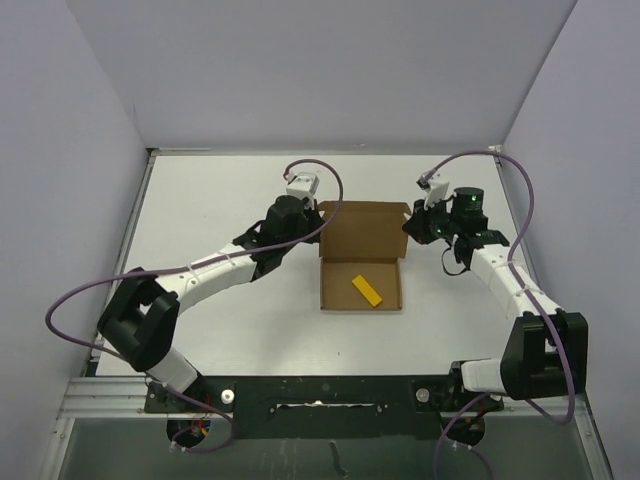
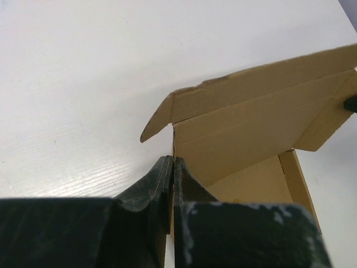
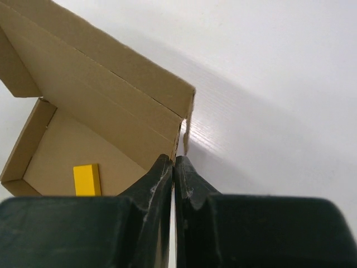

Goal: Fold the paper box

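White worktop (image 1: 230, 190) carries everything, with pale walls around it. Nearest to the arm bases lies the plain brown cardboard paper box (image 1: 340, 275), in the middle of the worktop and open like a shallow tray. A small flat yellow bar (image 1: 367, 290) lies on its floor. Further back, the left end effector (image 2: 172, 167) is closed on the left edge of the raised lid. The right end effector (image 3: 174, 164) pinches the right edge of the lid in the same way. Between them the brown lid flap (image 1: 362, 212) stands up, with a small ear at each end. To do this step well, I think both arms should hold the lid by its side edges and move together, so the tray does not twist or slide.
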Robot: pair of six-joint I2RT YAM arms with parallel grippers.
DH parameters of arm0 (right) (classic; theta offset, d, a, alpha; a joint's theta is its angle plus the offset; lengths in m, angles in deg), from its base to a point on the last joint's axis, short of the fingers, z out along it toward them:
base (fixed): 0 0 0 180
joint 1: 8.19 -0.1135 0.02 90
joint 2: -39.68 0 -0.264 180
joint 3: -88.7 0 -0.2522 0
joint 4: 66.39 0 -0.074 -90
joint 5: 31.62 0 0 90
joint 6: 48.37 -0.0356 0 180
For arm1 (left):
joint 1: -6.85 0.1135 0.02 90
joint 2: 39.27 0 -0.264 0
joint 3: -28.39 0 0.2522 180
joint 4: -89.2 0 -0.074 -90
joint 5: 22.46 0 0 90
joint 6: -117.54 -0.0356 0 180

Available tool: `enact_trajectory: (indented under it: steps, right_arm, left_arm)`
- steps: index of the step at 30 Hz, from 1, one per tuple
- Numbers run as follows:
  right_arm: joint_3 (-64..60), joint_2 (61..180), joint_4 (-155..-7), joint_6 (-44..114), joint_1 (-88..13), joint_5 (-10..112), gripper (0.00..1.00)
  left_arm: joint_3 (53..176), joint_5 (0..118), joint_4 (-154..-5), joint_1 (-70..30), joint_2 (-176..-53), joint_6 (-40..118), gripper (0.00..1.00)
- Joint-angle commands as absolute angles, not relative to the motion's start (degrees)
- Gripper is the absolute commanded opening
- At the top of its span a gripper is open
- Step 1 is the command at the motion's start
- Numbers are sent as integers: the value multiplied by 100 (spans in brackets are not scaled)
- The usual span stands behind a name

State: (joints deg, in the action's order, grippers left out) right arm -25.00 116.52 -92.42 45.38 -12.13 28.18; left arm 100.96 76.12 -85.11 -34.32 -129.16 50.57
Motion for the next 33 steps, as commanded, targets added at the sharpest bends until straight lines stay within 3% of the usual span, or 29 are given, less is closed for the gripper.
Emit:
enact_trajectory:
  steps: [1, 9, 21, 33]
  right_arm:
    - [-2679, 11233, -8400, 4193, -1506, 3829, 0]
    - [-3210, 10952, -7439, 4116, -1860, 4871, 0]
    - [-3753, 10839, -6364, 4314, -1981, 5102, 0]
    - [-4736, 11221, -3608, 5344, -2492, 6086, 0]
  left_arm:
    - [10655, 7992, -9113, -3702, -13250, 4883, 0]
    - [10940, 8450, -9538, -3947, -13718, 4461, 0]
    - [11120, 8490, -10042, -3991, -14076, 4211, 0]
    - [10850, 8405, -11057, -3991, -14171, 3520, 0]
